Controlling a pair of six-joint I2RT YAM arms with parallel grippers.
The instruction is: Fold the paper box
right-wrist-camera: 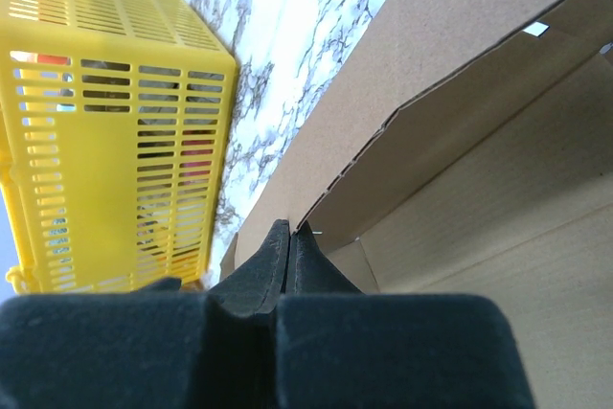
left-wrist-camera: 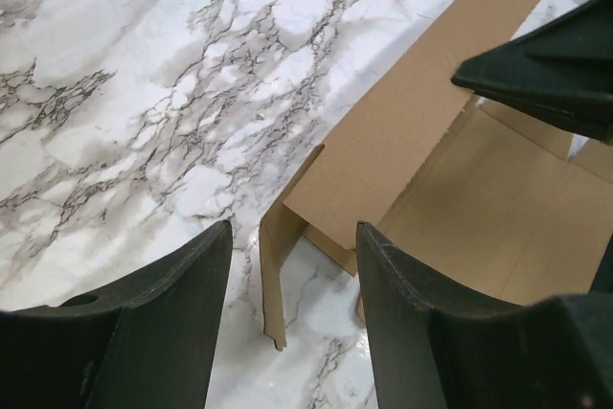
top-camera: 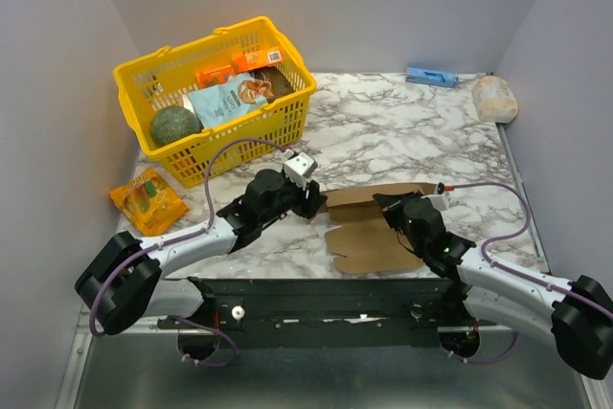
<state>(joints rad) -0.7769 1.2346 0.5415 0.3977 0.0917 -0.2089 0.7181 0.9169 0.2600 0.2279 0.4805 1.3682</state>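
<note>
The paper box (top-camera: pixel 369 237) is a brown cardboard sheet lying on the marble table between my two arms, with its far panel (left-wrist-camera: pixel 402 122) raised. My left gripper (left-wrist-camera: pixel 295 227) is open at the box's left end. A small upright side flap (left-wrist-camera: pixel 273 265) stands between its fingers without touching them. My right gripper (right-wrist-camera: pixel 292 229) is shut, and its tips pinch the top edge of the raised panel (right-wrist-camera: pixel 383 93). In the top view the left gripper (top-camera: pixel 314 200) and the right gripper (top-camera: pixel 391 203) face each other across the box.
A yellow basket (top-camera: pixel 239 136) holding packets and a green round thing stands at the back left, close behind the left arm. An orange packet (top-camera: pixel 147 200) lies at the left edge. A small blue box (top-camera: pixel 431 76) and a pale bundle (top-camera: pixel 494 98) sit by the back wall.
</note>
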